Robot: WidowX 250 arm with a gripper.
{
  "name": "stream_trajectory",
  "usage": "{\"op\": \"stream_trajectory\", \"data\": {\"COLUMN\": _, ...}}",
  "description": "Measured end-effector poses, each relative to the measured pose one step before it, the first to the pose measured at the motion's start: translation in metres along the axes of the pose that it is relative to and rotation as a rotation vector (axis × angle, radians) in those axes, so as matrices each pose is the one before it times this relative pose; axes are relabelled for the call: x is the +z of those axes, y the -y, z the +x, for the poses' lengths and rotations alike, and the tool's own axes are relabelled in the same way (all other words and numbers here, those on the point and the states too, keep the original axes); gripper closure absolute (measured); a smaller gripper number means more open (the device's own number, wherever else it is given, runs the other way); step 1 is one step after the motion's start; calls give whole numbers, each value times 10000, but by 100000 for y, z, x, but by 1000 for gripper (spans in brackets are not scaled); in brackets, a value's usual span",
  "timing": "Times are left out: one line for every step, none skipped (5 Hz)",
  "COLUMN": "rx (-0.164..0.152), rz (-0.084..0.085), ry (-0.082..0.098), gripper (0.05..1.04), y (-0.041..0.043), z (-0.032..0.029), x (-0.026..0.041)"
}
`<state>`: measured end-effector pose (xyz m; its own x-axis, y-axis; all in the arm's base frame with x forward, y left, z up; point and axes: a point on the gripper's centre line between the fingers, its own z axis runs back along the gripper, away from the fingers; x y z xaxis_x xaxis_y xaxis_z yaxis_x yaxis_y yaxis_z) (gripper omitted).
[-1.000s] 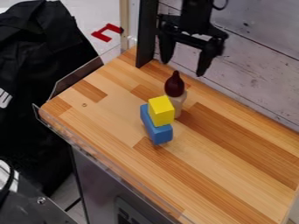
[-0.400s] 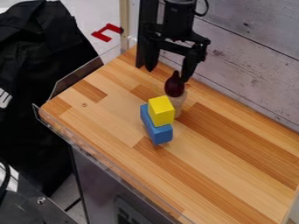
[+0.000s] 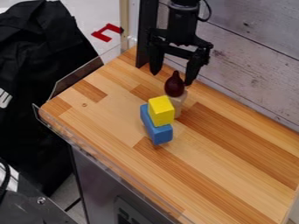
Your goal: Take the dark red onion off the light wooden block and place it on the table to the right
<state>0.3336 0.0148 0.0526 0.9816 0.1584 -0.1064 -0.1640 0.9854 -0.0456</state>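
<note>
The pincer point(image 3: 172, 78) hung empty, fingers apart, seemingly at the lining-up step. Nearest it was the maroon piece point(image 3: 174, 87) on the pale block point(image 3: 179, 106); yellow point(image 3: 161, 111) and blue blocks point(image 3: 156, 127) lay nearer the camera. Gripping called for careful centring.

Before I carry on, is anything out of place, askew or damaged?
No visible damage. The red bracket-shaped piece beyond the wooden counter looks stray, perhaps a floor marking. The yellow cube rests on the blue rectangular block; the maroon teardrop-shaped object stands upright.
</note>
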Motion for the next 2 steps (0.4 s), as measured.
{"op": "stream_trajectory", "data": {"rx": -23, "rz": -11, "ry": -200, "gripper": 133, "y": 3, "z": -53, "x": -672}}
{"op": "stream_trajectory", "data": {"rx": 86, "rz": -40, "ry": 32, "gripper": 410, "y": -195, "z": 174, "x": 53}}
